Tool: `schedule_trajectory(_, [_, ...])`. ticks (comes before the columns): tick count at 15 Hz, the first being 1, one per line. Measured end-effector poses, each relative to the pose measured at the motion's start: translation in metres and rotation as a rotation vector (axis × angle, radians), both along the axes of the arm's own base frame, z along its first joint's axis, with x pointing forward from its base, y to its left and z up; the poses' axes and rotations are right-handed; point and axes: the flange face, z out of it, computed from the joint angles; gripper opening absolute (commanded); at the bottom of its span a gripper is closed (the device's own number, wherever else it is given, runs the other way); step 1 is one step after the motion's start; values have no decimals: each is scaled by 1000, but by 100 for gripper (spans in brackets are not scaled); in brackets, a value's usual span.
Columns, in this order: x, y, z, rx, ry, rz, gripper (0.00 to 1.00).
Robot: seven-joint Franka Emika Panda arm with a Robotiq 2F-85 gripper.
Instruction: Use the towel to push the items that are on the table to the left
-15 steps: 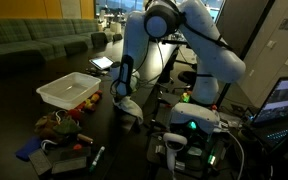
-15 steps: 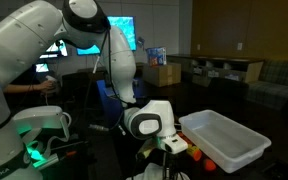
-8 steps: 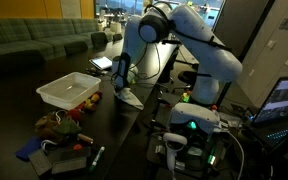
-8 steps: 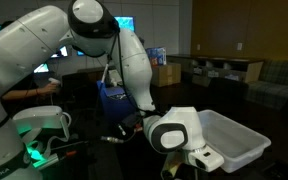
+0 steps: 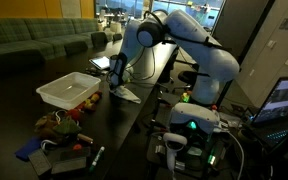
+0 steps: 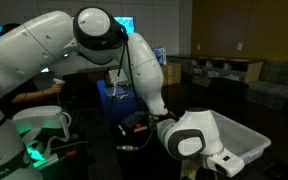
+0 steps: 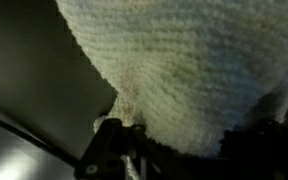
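In the wrist view the off-white towel (image 7: 184, 60) fills most of the picture, bunched between my dark fingers (image 7: 109, 142). My gripper (image 7: 189, 150) is shut on it. In an exterior view the gripper (image 5: 117, 82) hangs low over the black table (image 5: 124, 130), and the towel (image 5: 125, 94) trails from it onto the tabletop, just right of the white tray. The items (image 5: 60, 124) lie in a cluster nearer the camera, with a blue piece (image 5: 29, 152) and a green-tipped marker (image 5: 96, 155). In an exterior view my wrist (image 6: 189, 140) blocks the towel.
A shallow white tray (image 5: 69, 90) stands on the table beside the towel, with small red and orange pieces next to it; it also shows behind the wrist as the tray (image 6: 246, 140). Robot base and cables (image 5: 189, 135) crowd the table's right edge.
The gripper has carried the towel away from the camera along the table, from near the table's right edge to beside the tray's far corner. It stays shut. The items have not moved.
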Motion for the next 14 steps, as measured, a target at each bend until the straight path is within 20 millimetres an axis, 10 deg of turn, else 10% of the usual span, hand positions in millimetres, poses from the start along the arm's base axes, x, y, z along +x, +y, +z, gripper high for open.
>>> schedule_trajectory(14, [49, 35, -8, 85, -76, 42, 0])
